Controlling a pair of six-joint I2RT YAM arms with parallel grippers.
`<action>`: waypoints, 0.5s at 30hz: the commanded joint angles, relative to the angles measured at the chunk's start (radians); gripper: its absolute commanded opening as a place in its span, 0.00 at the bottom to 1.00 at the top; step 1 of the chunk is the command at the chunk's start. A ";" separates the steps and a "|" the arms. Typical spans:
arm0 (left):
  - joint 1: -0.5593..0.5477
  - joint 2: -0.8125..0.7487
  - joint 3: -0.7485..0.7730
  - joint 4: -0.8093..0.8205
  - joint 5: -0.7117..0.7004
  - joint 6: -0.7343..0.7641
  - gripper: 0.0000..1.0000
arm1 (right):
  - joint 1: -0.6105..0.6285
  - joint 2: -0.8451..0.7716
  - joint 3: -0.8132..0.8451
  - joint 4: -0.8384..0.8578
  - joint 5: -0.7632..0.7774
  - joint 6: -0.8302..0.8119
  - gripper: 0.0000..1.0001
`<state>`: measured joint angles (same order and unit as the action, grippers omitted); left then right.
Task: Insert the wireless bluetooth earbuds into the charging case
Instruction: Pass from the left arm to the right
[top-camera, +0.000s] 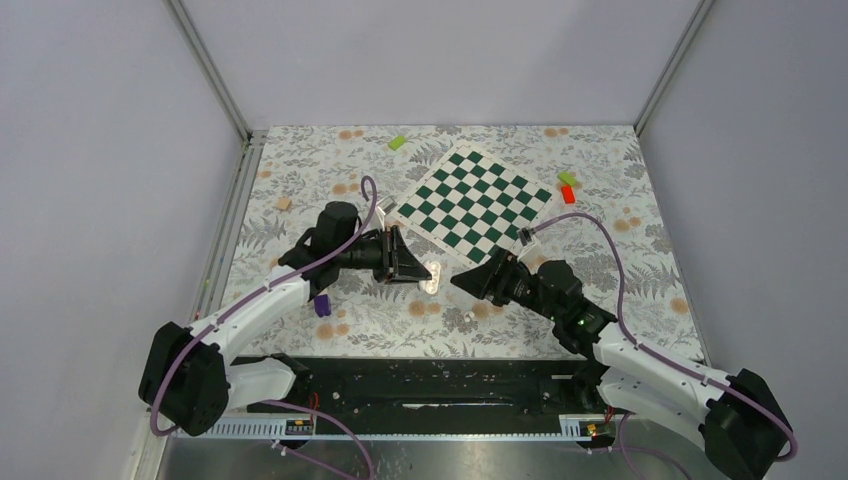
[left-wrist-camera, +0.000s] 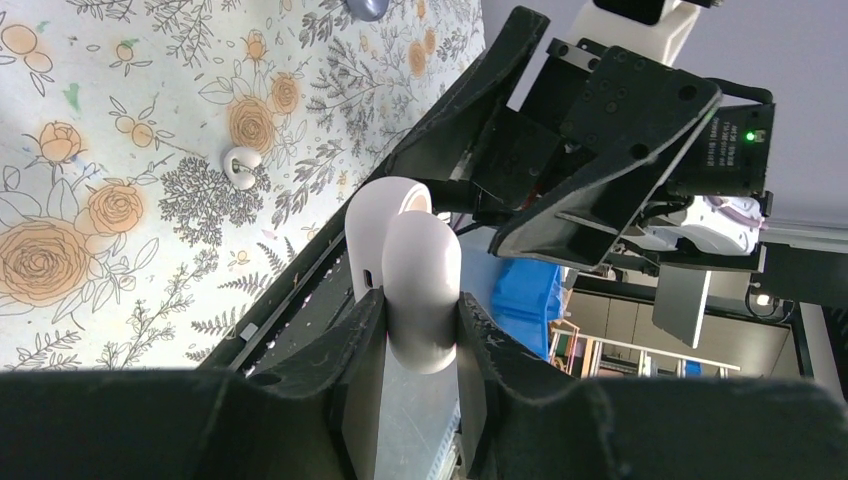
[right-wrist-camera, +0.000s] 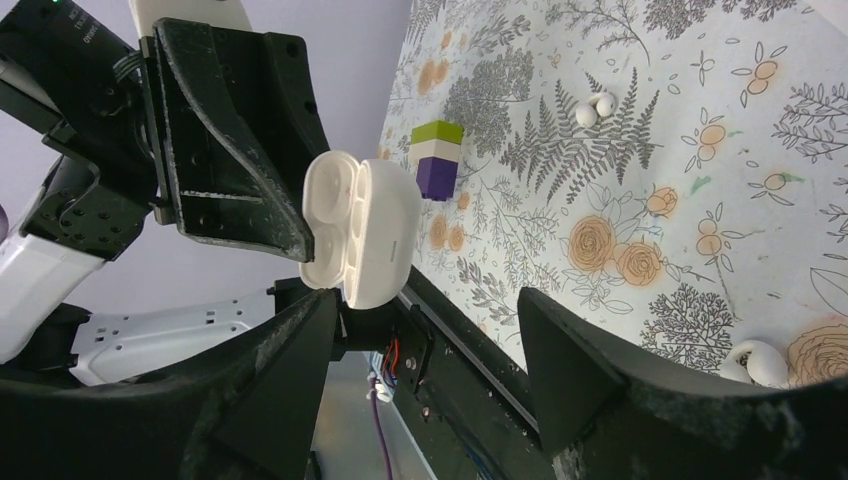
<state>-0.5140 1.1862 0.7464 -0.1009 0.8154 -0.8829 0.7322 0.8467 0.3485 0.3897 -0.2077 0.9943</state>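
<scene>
The left hand (left-wrist-camera: 420, 305) grips the one charging case (right-wrist-camera: 375, 225) between both fingers, its lid swung open. The right hand (right-wrist-camera: 425, 300) faces it with jaws wide and empty, the case just ahead of its fingertips and not touching them. One earbud (right-wrist-camera: 755, 362) lies on the counter (right-wrist-camera: 680, 60) beside one of its fingers. One stacked block (right-wrist-camera: 437, 160) stands beyond the case.

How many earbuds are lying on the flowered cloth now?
2. One earbud lies close to the right gripper; the second earbud, less clear, lies to the right of the stacked block in the right wrist view. Others may be hidden.
</scene>
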 joint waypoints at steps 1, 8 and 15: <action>0.001 -0.048 -0.006 0.066 0.026 -0.018 0.10 | -0.011 0.024 -0.027 0.159 -0.051 0.052 0.74; 0.001 -0.059 -0.017 0.096 0.028 -0.049 0.10 | -0.011 0.091 -0.011 0.250 -0.096 0.064 0.74; 0.000 -0.065 -0.018 0.096 0.033 -0.062 0.10 | -0.013 0.206 0.012 0.400 -0.167 0.108 0.71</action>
<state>-0.5140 1.1519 0.7261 -0.0666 0.8169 -0.9268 0.7254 1.0073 0.3241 0.6323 -0.3168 1.0660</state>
